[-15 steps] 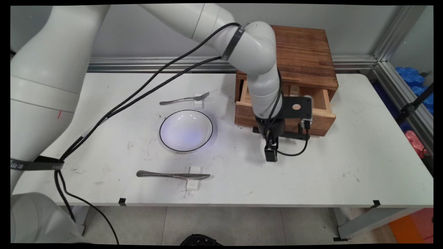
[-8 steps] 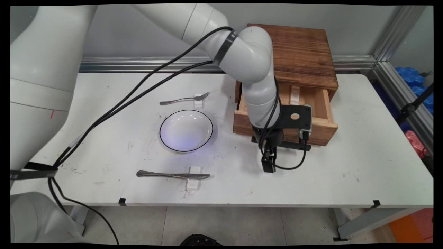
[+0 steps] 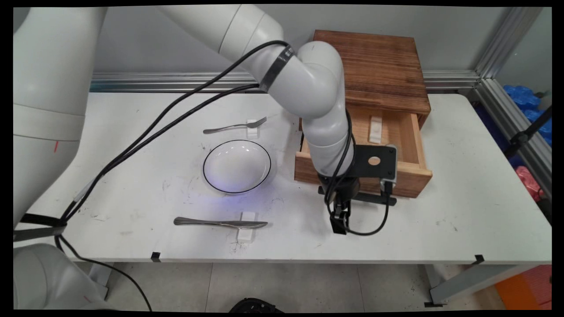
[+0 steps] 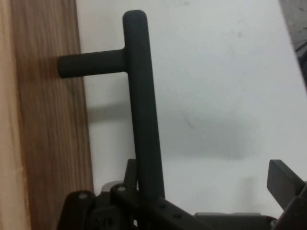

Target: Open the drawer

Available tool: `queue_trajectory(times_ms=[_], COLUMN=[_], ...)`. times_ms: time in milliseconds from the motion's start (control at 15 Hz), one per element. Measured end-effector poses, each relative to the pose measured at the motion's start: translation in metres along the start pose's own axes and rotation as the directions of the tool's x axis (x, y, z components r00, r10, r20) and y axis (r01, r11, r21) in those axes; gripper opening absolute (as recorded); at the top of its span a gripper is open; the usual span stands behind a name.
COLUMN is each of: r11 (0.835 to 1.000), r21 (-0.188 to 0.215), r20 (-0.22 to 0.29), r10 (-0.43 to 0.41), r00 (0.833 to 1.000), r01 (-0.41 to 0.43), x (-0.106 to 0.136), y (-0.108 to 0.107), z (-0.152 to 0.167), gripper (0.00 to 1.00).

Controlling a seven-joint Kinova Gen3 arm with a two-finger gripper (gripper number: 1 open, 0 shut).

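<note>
With its fingers spread wide and clamping nothing, the gripper [image 3: 338,222] straddles the black handle [image 4: 144,105] of the part-open drawer [image 3: 414,180], above the table [image 3: 462,220] near its front edge.

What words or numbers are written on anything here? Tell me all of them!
None can be read in either view.
Wooden drawer box: no writing, just wood grain.
White bowl, knife, fork: no writing.
Arm: a small red mark, only a line, not a letter or number.
</note>
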Motion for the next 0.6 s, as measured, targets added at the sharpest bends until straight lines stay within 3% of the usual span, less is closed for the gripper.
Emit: queue_trajectory(times_ms=[600], r11=[1.0], r21=[-0.011], r20=[-0.018], r10=[-0.021], r00=[1.0], r01=[0.021], x=[0.001], y=[0.036], z=[0.0], gripper=[1.0])
